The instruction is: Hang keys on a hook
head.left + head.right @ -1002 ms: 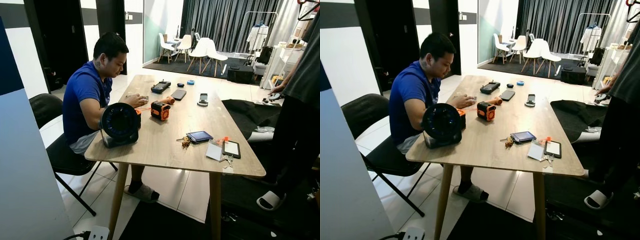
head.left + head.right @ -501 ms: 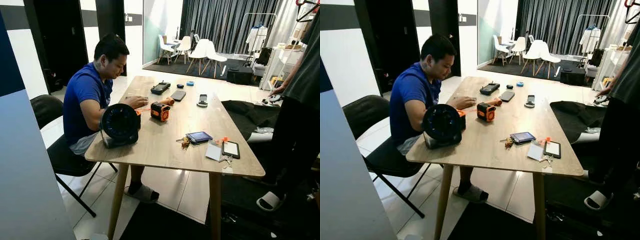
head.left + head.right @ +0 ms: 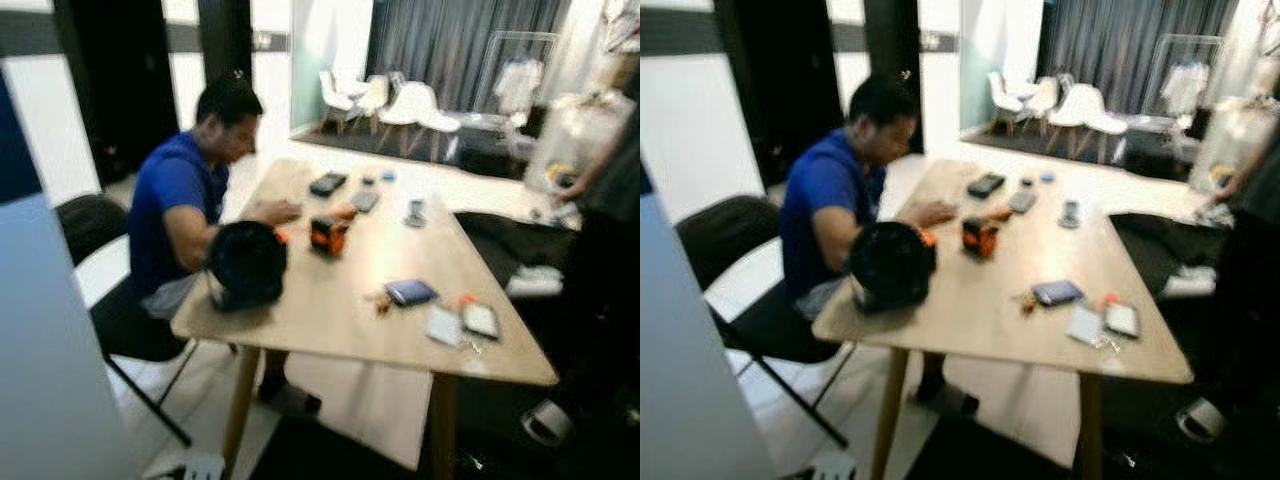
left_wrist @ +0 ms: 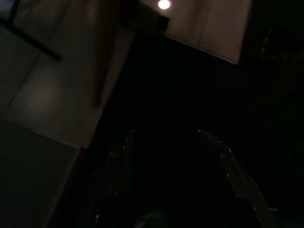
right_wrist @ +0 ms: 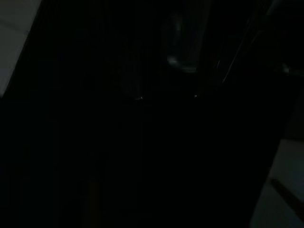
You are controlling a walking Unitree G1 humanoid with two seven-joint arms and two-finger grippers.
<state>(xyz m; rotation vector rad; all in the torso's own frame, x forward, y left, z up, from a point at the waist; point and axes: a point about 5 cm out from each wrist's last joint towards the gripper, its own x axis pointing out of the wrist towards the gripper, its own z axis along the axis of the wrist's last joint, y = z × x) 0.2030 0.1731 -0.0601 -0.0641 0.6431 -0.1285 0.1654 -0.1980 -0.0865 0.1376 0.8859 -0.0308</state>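
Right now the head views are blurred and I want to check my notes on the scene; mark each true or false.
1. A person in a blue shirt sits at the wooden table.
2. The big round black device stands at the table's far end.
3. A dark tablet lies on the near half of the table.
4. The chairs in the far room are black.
1. True: the person in a blue shirt sits at the wooden table, on its left side.
2. False: the round black device stands near the table's near left corner.
3. True: the dark tablet lies there.
4. False: the chairs are white.
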